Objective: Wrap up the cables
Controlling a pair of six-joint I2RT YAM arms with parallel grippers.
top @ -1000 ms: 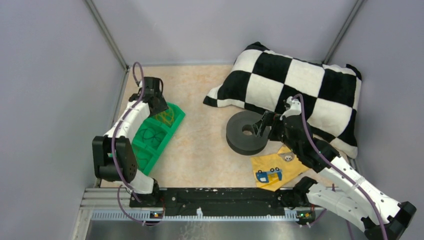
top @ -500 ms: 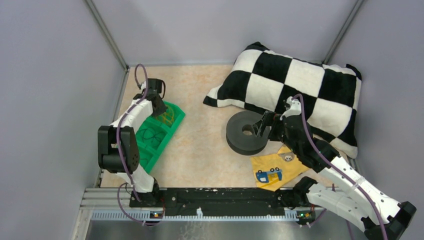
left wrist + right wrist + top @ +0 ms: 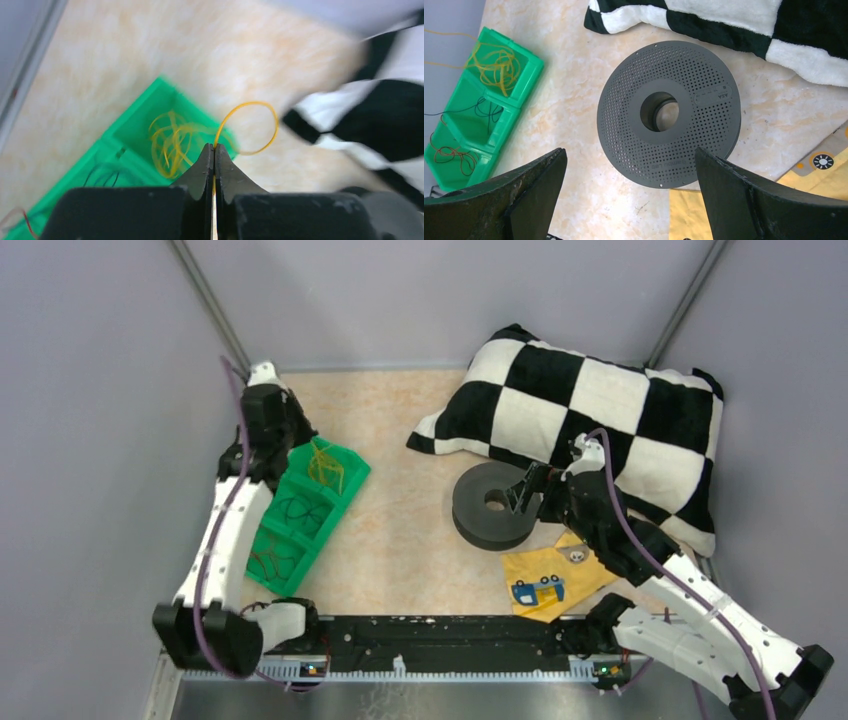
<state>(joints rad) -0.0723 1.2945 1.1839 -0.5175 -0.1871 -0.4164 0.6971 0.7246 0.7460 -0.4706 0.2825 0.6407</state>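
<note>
The cables are a thin yellow wire tangle (image 3: 170,140) lying in the far compartment of a green bin (image 3: 132,117). My left gripper (image 3: 214,148) is shut on one strand, and a loop (image 3: 252,104) curls out past the fingertips. From above, that gripper (image 3: 296,440) hangs at the bin's far end with the yellow wire (image 3: 322,466) pulled up. My right gripper (image 3: 629,155) stands wide open above the right edge of a dark perforated spool (image 3: 669,112), holding nothing. The spool (image 3: 490,505) lies flat beside the pillow.
A black-and-white checkered pillow (image 3: 590,410) fills the back right. A yellow envelope (image 3: 550,580) lies by the spool's near side. The bin's (image 3: 479,107) other compartments hold a black wire (image 3: 486,107) and a red wire (image 3: 454,152). Grey walls enclose the table.
My left gripper has shut on the yellow wire, and the arm has stretched up and back toward the far-left corner, lifting a strand. The right arm has not moved.
</note>
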